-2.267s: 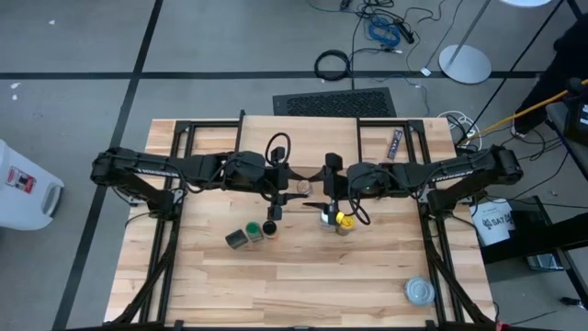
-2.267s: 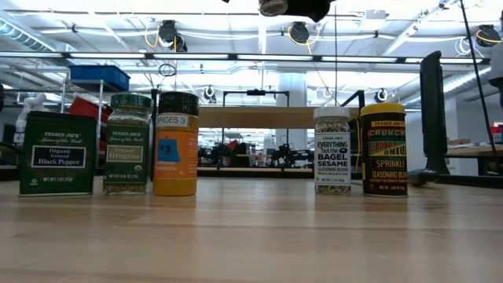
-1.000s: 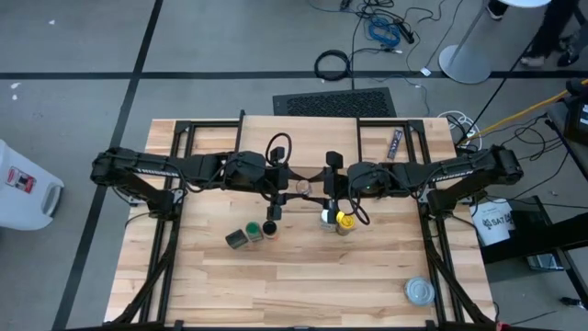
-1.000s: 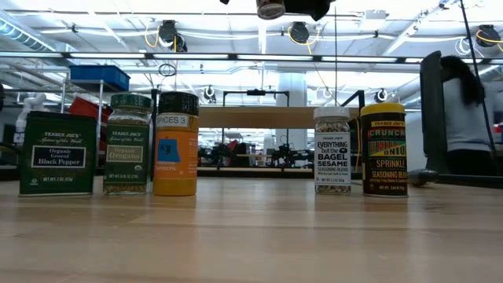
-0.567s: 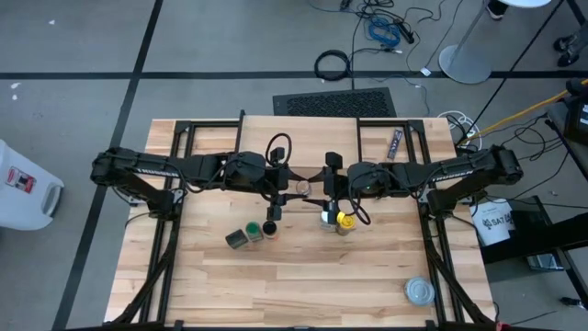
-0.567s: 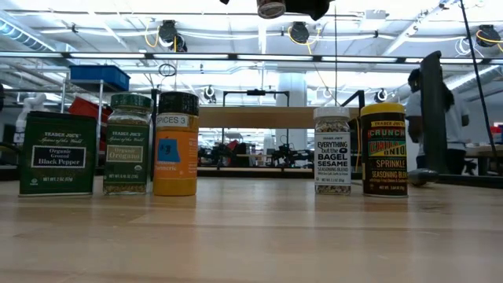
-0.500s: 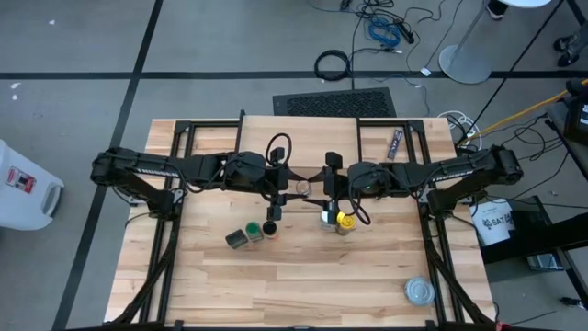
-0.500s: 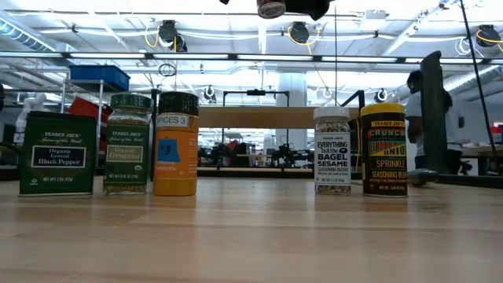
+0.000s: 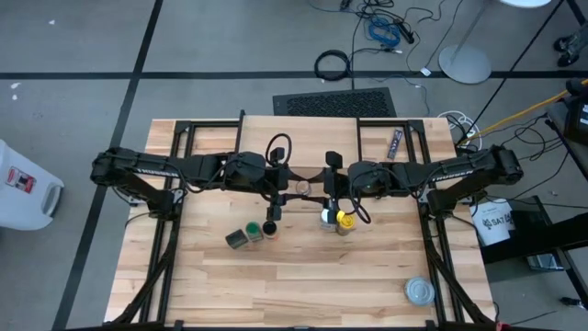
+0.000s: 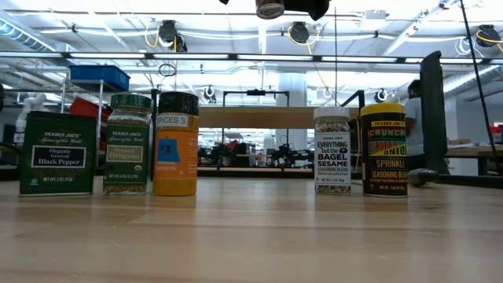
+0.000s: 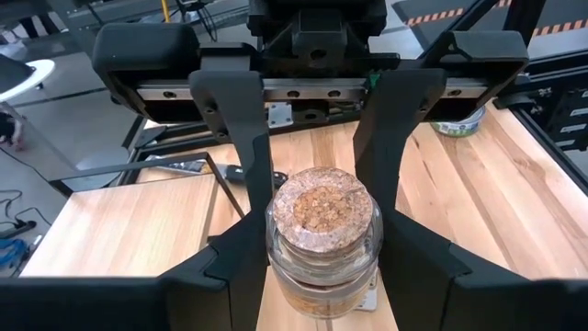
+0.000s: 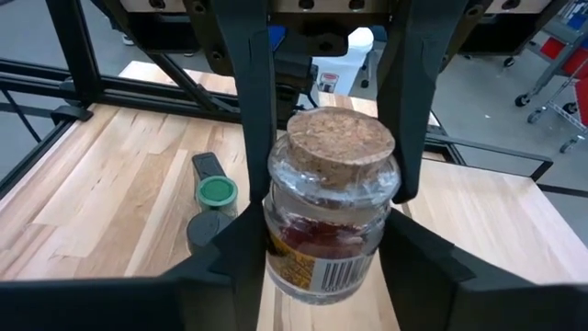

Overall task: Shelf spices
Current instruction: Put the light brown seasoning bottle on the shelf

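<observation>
Two dark robot arms are meeting over the middle of a wooden counter, seen from above; between them a small cork-stoppered glass jar is hanging in the air, and both sets of jaws are closing on it from opposite sides; the left gripper is clamping the jar between its two dark fingers, and the right gripper is gripping the same jar, whose label and reddish contents are showing in the right wrist view.

Seen level across the counter, five spices are standing upright in a row: a dark square pepper tin, a green-lidded oregano jar just beside it, an orange jar touching that one, then, well apart, a white-lidded sesame jar and a yellow-lidded sprinkle jar; behind them the shelf, a light plank on thin black legs, is standing bare.

A flat round silver tin is lying near the counter's front right corner; a thin dark packet is lying at the back.
</observation>
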